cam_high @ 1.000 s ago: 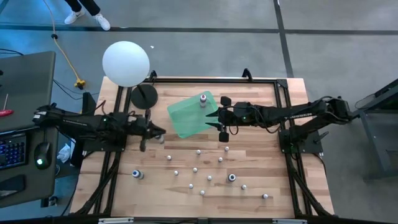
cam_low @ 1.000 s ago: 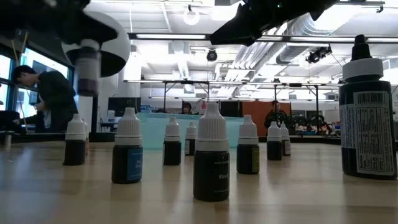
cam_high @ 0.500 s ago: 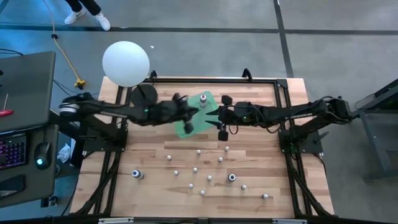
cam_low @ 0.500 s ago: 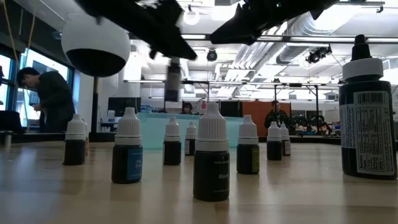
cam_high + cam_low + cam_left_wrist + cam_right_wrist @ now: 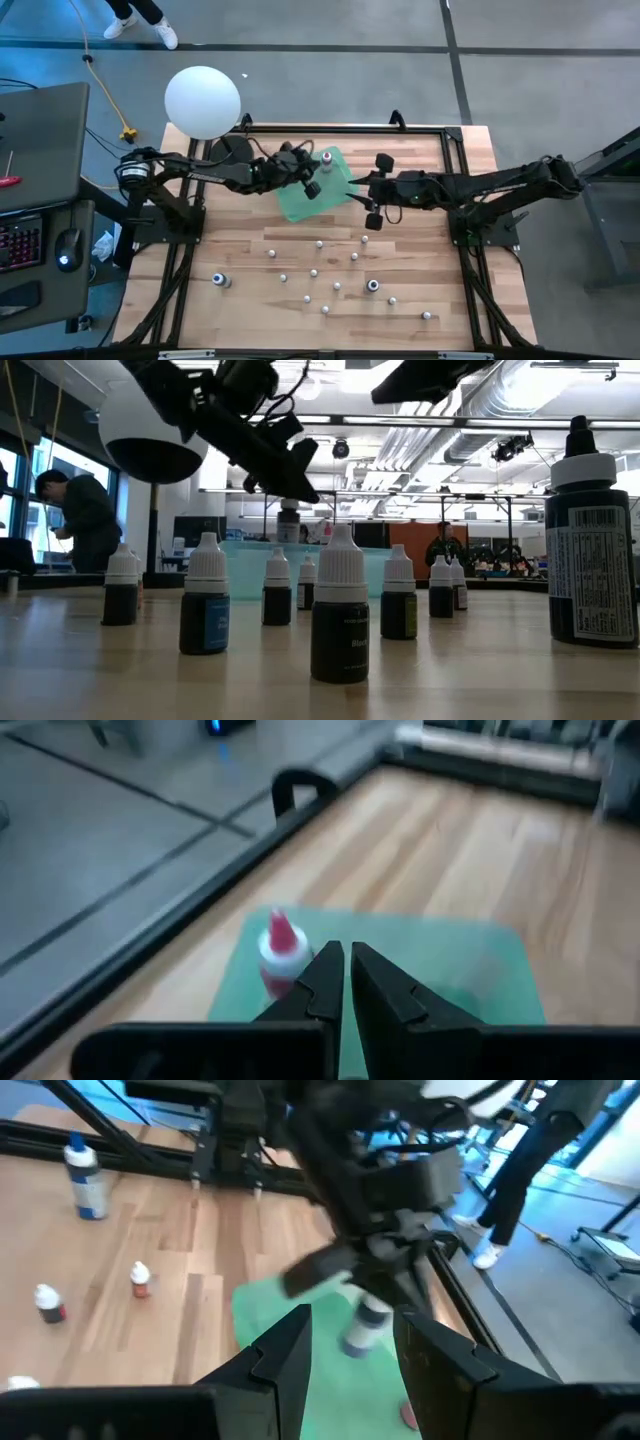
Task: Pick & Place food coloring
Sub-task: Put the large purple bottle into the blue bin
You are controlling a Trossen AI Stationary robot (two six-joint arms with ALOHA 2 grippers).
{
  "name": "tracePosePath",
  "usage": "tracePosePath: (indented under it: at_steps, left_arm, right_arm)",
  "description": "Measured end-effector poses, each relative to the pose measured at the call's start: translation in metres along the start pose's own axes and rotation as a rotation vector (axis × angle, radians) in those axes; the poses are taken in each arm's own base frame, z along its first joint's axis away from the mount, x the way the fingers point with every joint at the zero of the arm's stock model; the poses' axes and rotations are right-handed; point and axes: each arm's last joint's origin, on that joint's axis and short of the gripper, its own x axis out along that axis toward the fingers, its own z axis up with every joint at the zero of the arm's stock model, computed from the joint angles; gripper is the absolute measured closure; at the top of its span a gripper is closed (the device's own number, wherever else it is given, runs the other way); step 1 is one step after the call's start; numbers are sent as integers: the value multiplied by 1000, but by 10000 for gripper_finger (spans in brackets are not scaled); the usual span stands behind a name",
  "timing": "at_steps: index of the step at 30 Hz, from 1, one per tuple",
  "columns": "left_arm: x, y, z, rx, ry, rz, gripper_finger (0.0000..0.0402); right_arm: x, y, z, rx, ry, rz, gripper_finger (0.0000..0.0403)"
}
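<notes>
Left gripper (image 5: 310, 187) is over the green tray (image 5: 295, 200), pinching a dropper bottle (image 5: 366, 1327). Right gripper (image 5: 372, 192) waits beside the tray, fingers spread

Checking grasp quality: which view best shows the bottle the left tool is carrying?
The right wrist view: the bottle hangs from the left tool above the green tray. Low view shows it distant; high view tiny; left wrist hides it.

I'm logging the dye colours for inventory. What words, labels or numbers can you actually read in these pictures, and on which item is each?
"Black": only partly legible, on the front dropper bottle in the low view.
Barcode and fine print on the large bottle: too small to read.
Blue-labelled bottle: print blurred.
Nothing else is legible.
</notes>
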Motion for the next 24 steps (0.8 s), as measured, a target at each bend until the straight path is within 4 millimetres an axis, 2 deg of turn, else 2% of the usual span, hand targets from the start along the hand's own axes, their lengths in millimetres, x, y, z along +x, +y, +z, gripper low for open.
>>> tracePosePath:
  at_steps: [6,9,16,19,24]
  left_arm:
    - [7,18,-15,-109,-112,59,388]
    - [9,25,-20,-110,-93,78,393]
    - [29,25,-34,-126,-128,89,371]
    - [37,24,-48,-117,-101,119,374]
    - [44,23,-52,-128,-131,131,381]
  right_arm:
    - [-4,6,2,-5,-15,26,267]
    - [-4,6,2,-5,-15,26,267]
    - [-4,6,2,0,-15,24,267]
    - [-4,6,2,3,-14,24,267]
    - [-4,6,2,3,-15,26,267]
